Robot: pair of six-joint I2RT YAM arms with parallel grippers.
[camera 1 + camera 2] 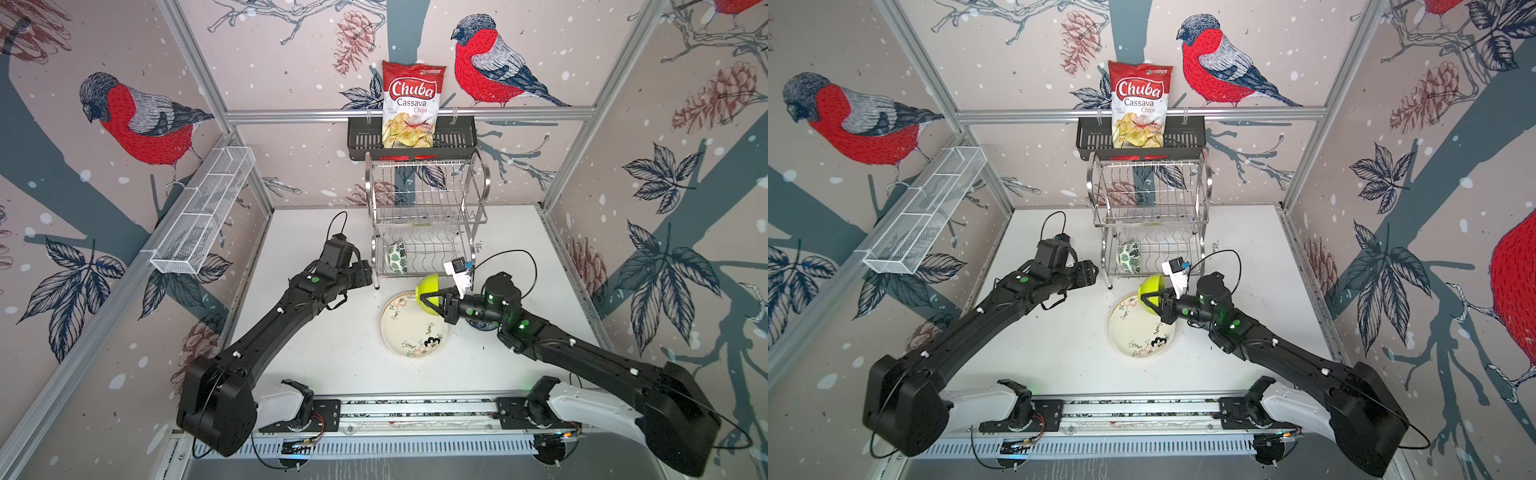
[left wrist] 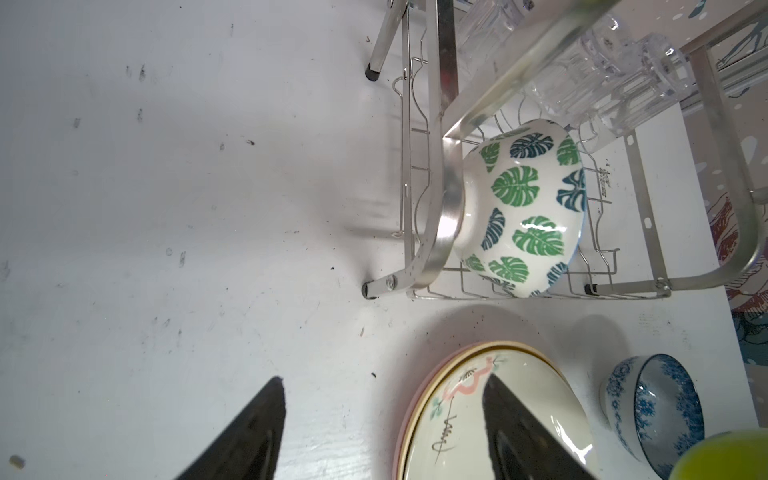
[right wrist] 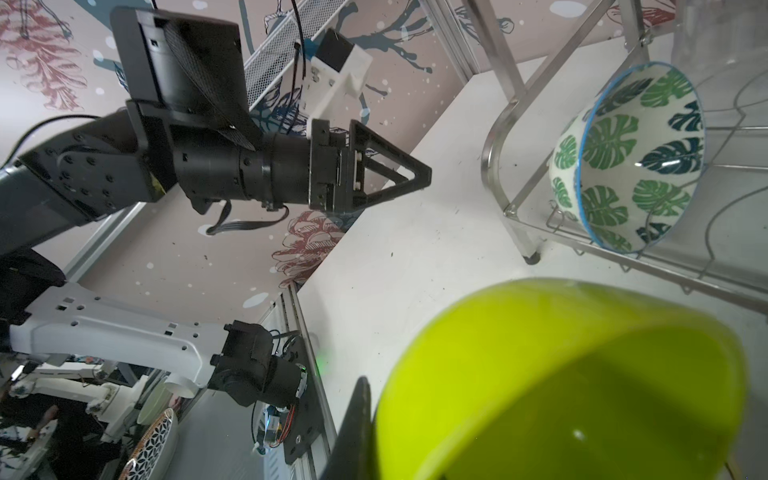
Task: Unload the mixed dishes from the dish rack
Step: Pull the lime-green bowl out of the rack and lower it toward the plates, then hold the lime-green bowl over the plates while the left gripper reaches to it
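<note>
The chrome dish rack [image 1: 428, 216] [image 1: 1150, 208] stands at the back of the white table. A green-leaf bowl [image 1: 397, 257] [image 2: 523, 208] [image 3: 631, 162] leans on edge in its lower tier, and clear tumblers [image 2: 602, 79] sit further in. My right gripper [image 1: 422, 299] [image 1: 1142, 300] is shut on the rim of a lime green bowl [image 1: 430, 286] [image 3: 561, 374], held above the cream floral plate [image 1: 411, 328] [image 2: 457, 415]. That plate tops a stack with pink and yellow rims. A blue-patterned bowl [image 2: 656, 407] stands beside the stack. My left gripper [image 1: 365, 274] [image 2: 384, 376] is open and empty, left of the rack.
A chips bag [image 1: 411, 104] stands in a black basket [image 1: 361, 141] on the back rail above the rack. A white mesh tray [image 1: 203, 212] hangs on the left wall. Bare table [image 1: 324, 340] lies in front of the left arm.
</note>
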